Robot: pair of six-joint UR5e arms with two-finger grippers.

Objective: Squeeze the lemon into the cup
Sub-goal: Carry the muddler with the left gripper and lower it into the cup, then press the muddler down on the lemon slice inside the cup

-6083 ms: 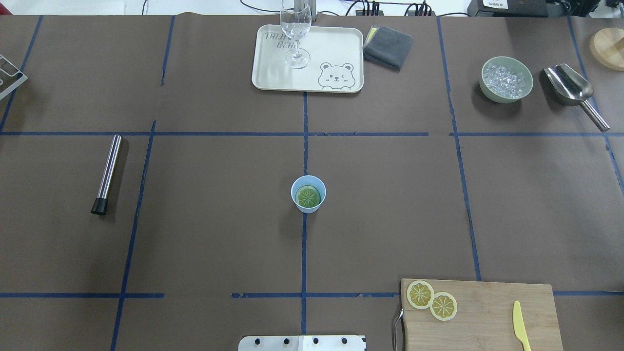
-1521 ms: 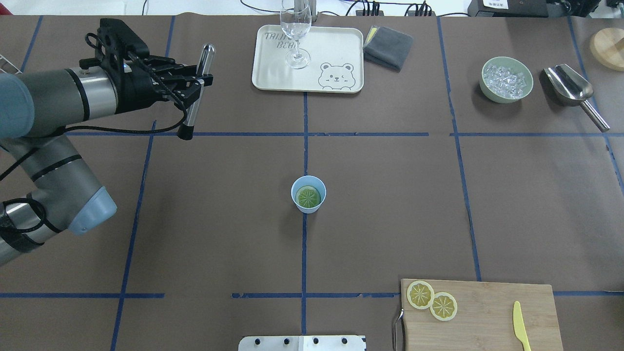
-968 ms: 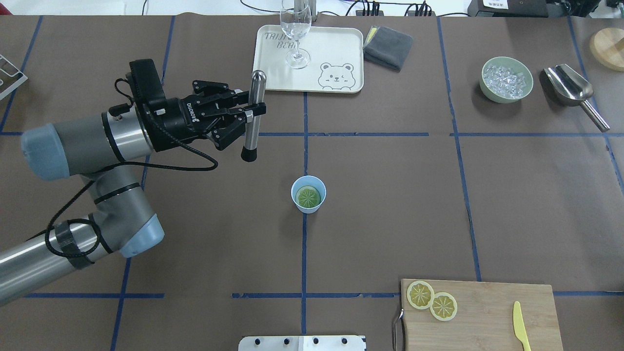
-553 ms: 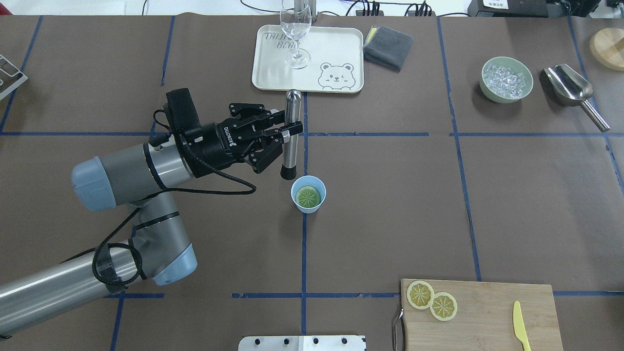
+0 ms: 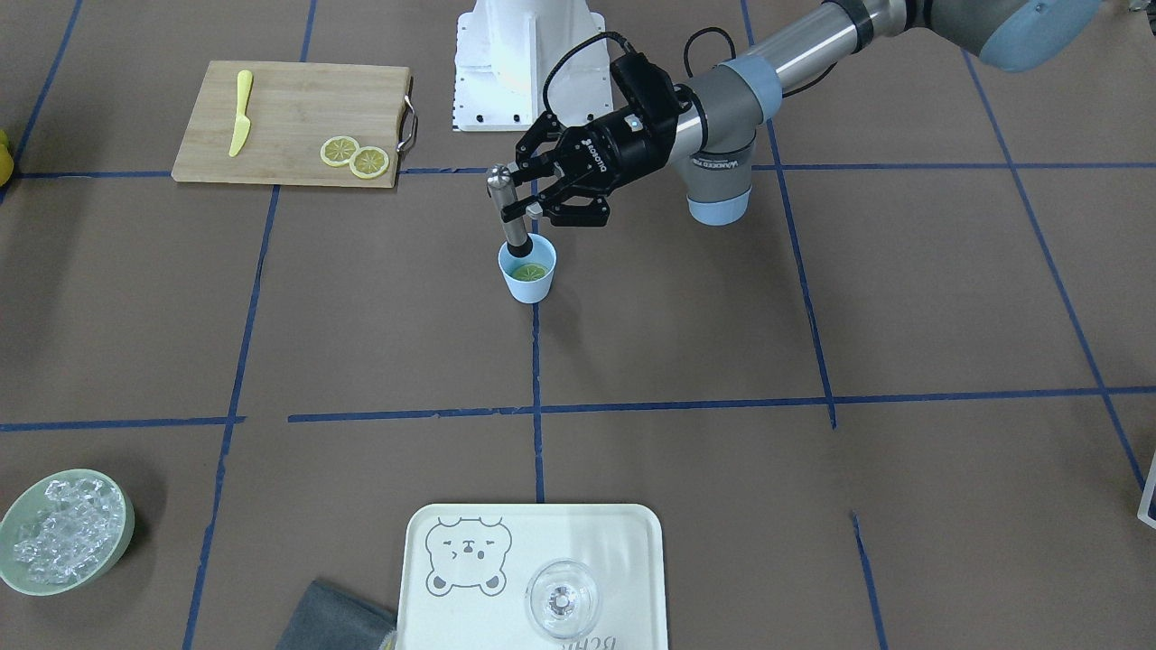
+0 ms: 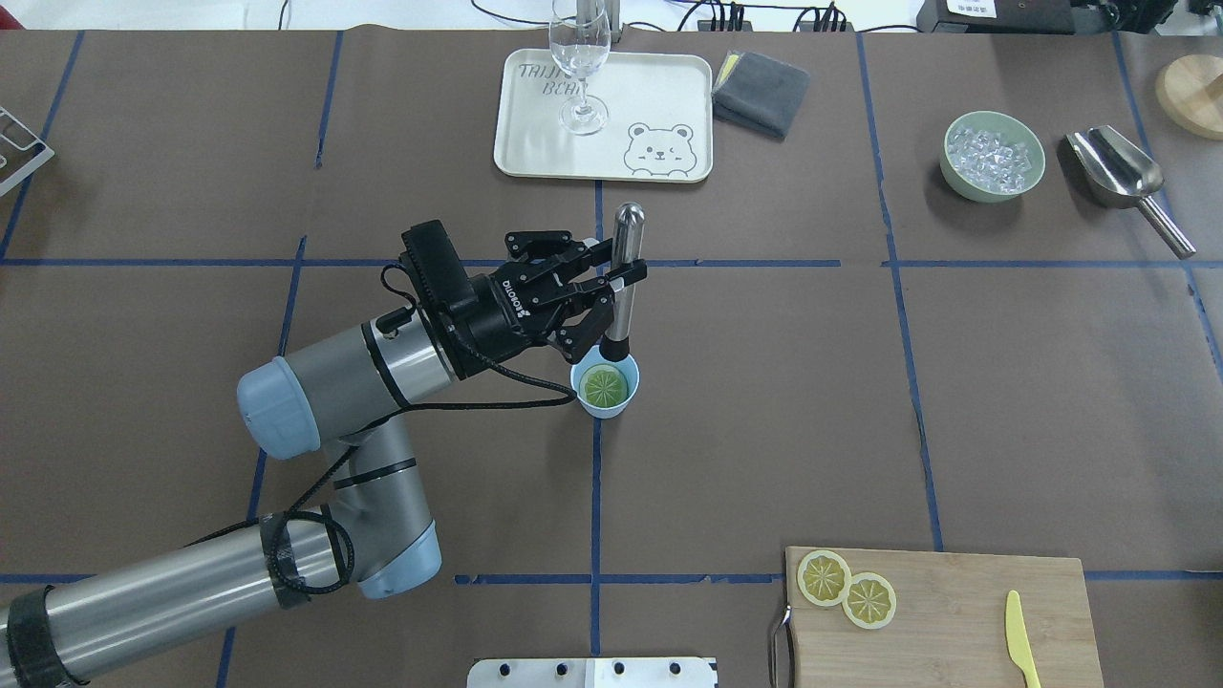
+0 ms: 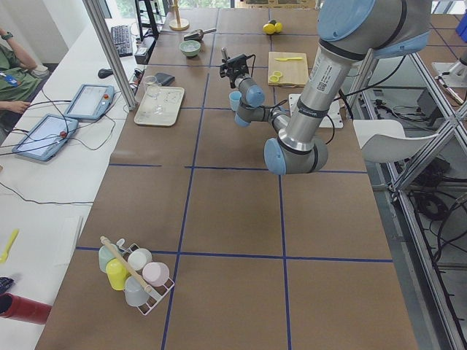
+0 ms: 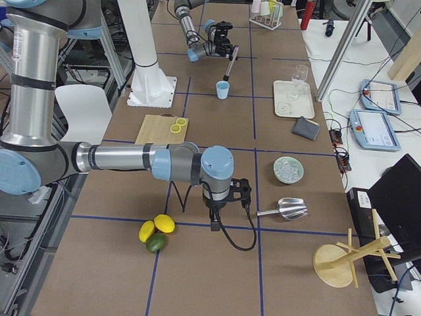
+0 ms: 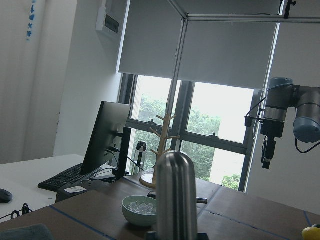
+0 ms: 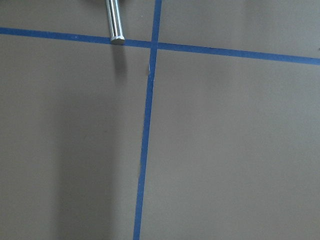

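Observation:
The light-blue cup (image 6: pixel 604 405) stands at the table's middle, also in the front view (image 5: pixel 527 285). A lemon slice (image 6: pixel 604 386) lies flat inside it and looks greenish. My left gripper (image 6: pixel 611 277) is shut on a steel muddler (image 6: pixel 624 287) and holds it upright. The muddler's black tip is at the cup's mouth, over the slice, as the front view (image 5: pixel 517 247) shows. The right gripper (image 8: pixel 224 212) hangs over bare table far on the right side; I cannot tell whether it is open or shut.
A wooden cutting board (image 6: pixel 955 621) at the near right holds two more lemon slices (image 6: pixel 846 588) and a yellow knife (image 6: pixel 1020 638). At the far side are a tray (image 6: pixel 659 96) with a clear glass (image 6: pixel 581 57), a grey cloth (image 6: pixel 760 91), a bowl of ice (image 6: pixel 992 156) and a steel scoop (image 6: pixel 1118 172).
The muddler lay on the table at the left. My left gripper, shut on it and holding it upright, has carried it right and nearer, to the cup's mouth.

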